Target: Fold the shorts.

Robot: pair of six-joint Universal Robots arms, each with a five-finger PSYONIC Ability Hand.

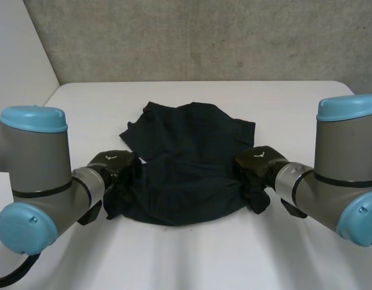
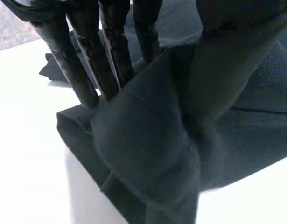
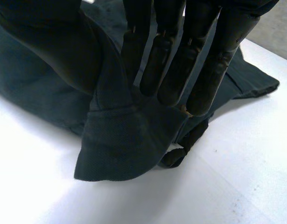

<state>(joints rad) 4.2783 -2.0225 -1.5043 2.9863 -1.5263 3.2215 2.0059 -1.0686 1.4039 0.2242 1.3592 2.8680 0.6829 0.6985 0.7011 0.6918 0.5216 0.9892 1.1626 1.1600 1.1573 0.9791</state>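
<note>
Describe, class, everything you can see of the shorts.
The shorts are dark, navy to black, of a woven-looking cloth, and lie rumpled on the white table. The far part is spread fairly flat; the near edge is bunched and looks lifted. The left hand pinches one end of that edge between fingers and thumb, the right hand the other end, where a hemmed corner hangs below its fingers.
</note>
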